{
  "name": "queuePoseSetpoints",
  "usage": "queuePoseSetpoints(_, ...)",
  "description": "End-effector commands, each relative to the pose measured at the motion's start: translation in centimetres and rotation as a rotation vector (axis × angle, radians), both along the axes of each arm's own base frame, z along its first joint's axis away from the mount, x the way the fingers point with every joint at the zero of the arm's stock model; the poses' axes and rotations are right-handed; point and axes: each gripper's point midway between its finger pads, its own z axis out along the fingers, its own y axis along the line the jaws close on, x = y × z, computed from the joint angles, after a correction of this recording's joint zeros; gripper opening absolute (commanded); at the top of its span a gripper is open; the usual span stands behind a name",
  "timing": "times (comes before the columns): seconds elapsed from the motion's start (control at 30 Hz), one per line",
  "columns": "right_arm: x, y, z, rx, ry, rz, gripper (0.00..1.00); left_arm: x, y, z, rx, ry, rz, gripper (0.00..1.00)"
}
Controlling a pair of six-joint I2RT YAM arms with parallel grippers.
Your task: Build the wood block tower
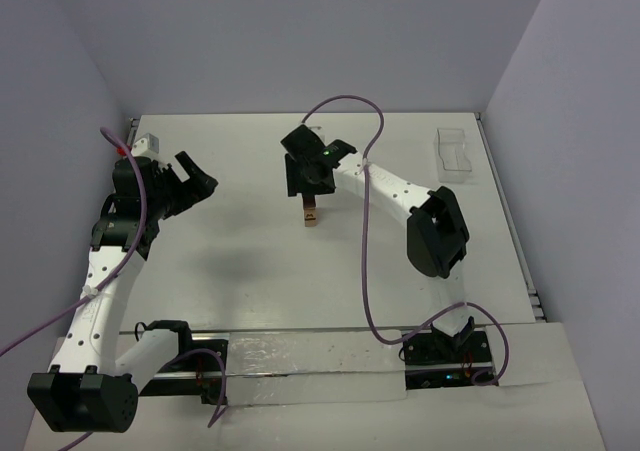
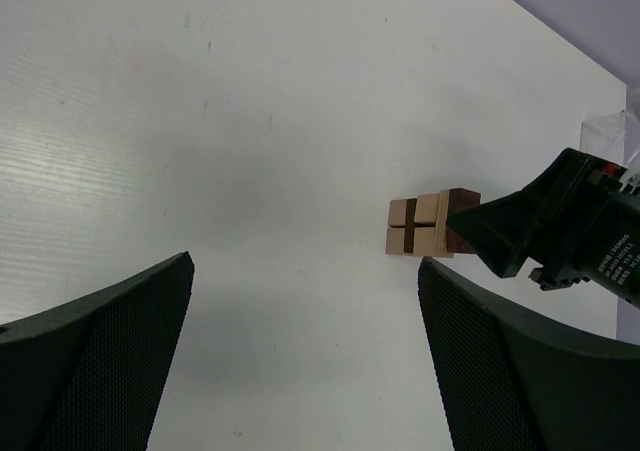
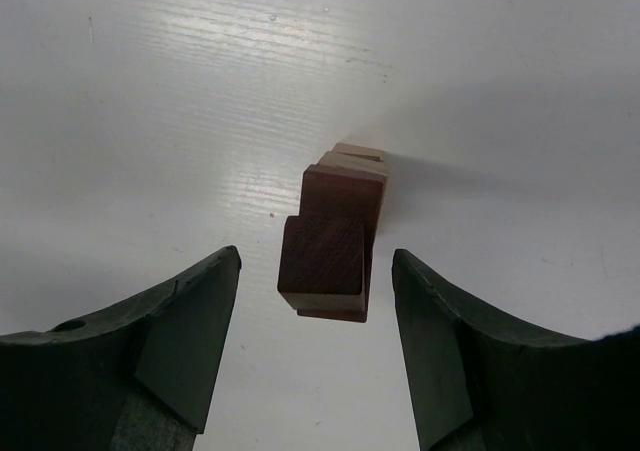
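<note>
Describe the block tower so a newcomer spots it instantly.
Look on the white table, near its middle, directly under the right gripper. The tower is a slim stack of tiny wooden cubes, tan below, dark brown on top. Nothing else is wood; the far-right tray is clear plastic.

Bright even light, soft shadow by the left tool (image 1: pixel 200 176), glare on desk (image 3: pixel 150 71) ahead of right tool (image 3: pixel 315 271)

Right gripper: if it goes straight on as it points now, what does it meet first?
Likely the dark brown cube atop the tower; it lies between the jaws of the right gripper, apparently untouched. Depth is unclear.
</note>
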Motion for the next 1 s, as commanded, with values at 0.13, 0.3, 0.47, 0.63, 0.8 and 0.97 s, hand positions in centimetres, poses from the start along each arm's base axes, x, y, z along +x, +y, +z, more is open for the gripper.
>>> queuePoseSetpoints(0.13,1.46,0.15,0.20,0.020,-0.010,-0.033,0.67,0.48,-0.18,1.55,-0.009,-0.055,-0.012,0.99)
queuePoseSetpoints(0.3,1.62,0.07,0.20,0.024,-0.010,-0.038,0.65,0.48,-0.16,1.45,-0.008,-0.053,-0.011,0.99)
queuePoseSetpoints(0.47,1.62,-0.02,0.13,0.023,-0.007,-0.042,0.61,0.42,-0.15,1.38,-0.008,-0.053,-0.011,0.99)
queuePoseSetpoints(0.63,1.62,-0.06,0.06,0.025,-0.004,-0.047,0.59,0.41,-0.15,1.34,-0.008,-0.052,-0.011,0.99)
queuePoseSetpoints(0.8,1.68,-0.17,-0.05,0.025,-0.001,-0.050,0.58,0.40,-0.15,1.31,-0.008,-0.052,-0.011,0.99)
queuePoseSetpoints(0.97,1.73,-0.28,-0.11,0.025,0.000,-0.054,0.56,0.36,-0.15,1.32,-0.008,-0.053,-0.011,0.99)
